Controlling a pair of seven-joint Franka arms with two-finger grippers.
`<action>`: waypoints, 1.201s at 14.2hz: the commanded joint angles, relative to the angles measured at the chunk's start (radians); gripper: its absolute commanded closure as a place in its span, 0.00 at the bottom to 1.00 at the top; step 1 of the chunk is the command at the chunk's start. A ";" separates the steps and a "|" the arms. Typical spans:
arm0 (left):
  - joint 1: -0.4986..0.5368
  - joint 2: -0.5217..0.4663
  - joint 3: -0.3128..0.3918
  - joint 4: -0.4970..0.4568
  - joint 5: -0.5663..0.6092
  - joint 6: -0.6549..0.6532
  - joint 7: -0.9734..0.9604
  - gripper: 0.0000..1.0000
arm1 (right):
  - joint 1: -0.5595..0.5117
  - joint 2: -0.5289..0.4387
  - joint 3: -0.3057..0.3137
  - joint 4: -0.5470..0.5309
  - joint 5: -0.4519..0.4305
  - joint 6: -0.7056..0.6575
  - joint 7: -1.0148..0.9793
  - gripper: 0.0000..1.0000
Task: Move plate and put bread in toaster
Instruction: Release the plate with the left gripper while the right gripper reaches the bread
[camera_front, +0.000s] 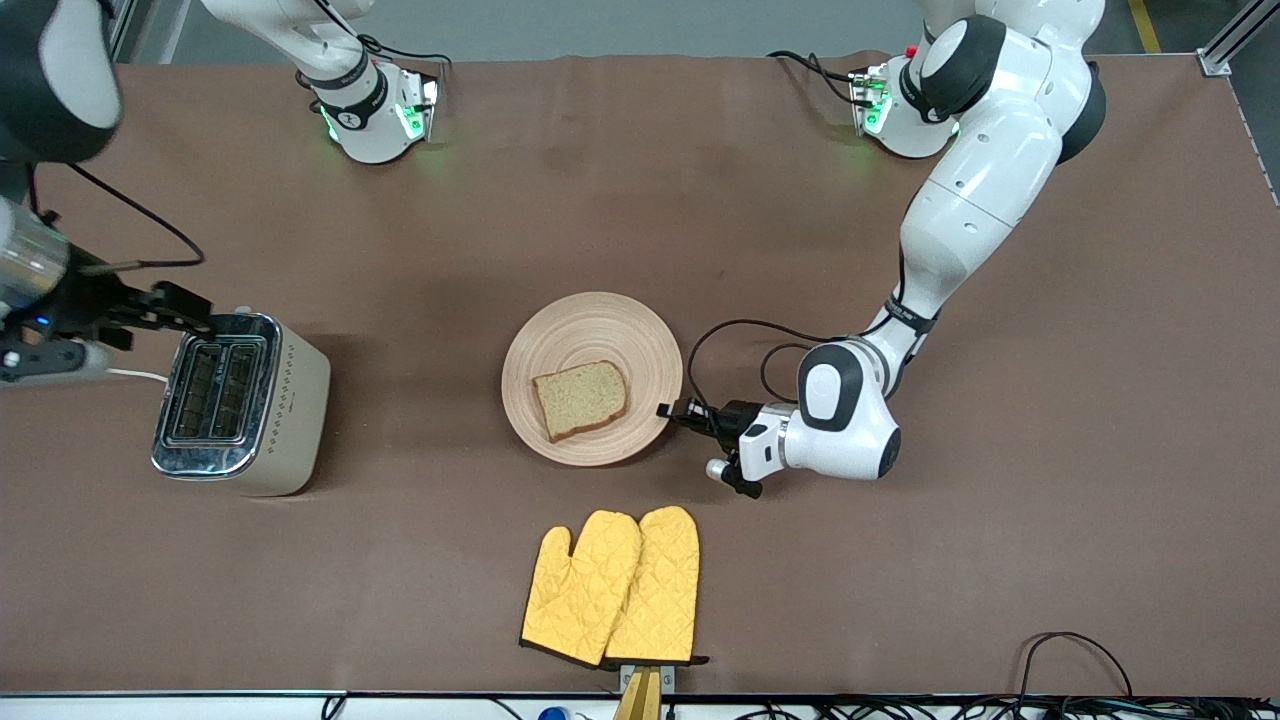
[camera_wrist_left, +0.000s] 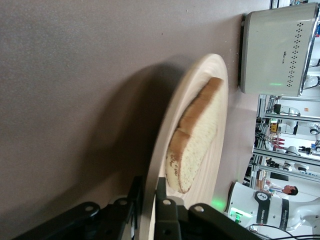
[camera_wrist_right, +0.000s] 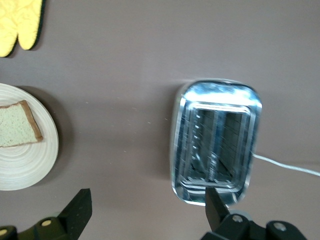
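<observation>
The tan wooden plate (camera_front: 600, 320) lies mid-table with the bread (camera_front: 580, 400) slice on it. My left gripper (camera_front: 672, 410) is low at the plate's rim on the side toward the left arm's end, shut on the rim. In the left wrist view, my left gripper (camera_wrist_left: 150, 187) has one finger on each face of the plate's rim (camera_wrist_left: 220, 100), with the bread (camera_wrist_left: 197, 135) just past it. The cream toaster (camera_front: 240, 400) stands toward the right arm's end, its slots empty. My right gripper (camera_front: 185, 310) is open, over the toaster's edge. It shows in the right wrist view (camera_wrist_right: 146, 200) above the toaster (camera_wrist_right: 216, 142).
Two yellow oven mitts (camera_front: 615, 585) lie near the table's front edge, nearer the camera than the plate. The toaster's white cord (camera_wrist_right: 285, 165) runs off toward the right arm's end. The toaster (camera_wrist_left: 275, 50) is also in the left wrist view.
</observation>
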 joint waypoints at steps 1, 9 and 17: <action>0.007 -0.003 0.005 0.028 -0.022 -0.012 -0.027 0.12 | 0.052 0.043 -0.004 -0.002 0.020 0.056 0.048 0.00; 0.075 -0.179 0.080 0.028 0.122 -0.024 -0.382 0.00 | 0.261 0.175 -0.004 -0.007 0.138 0.190 0.330 0.00; 0.188 -0.352 0.088 0.019 0.488 -0.070 -0.657 0.00 | 0.448 0.418 -0.004 -0.020 0.138 0.494 0.516 0.00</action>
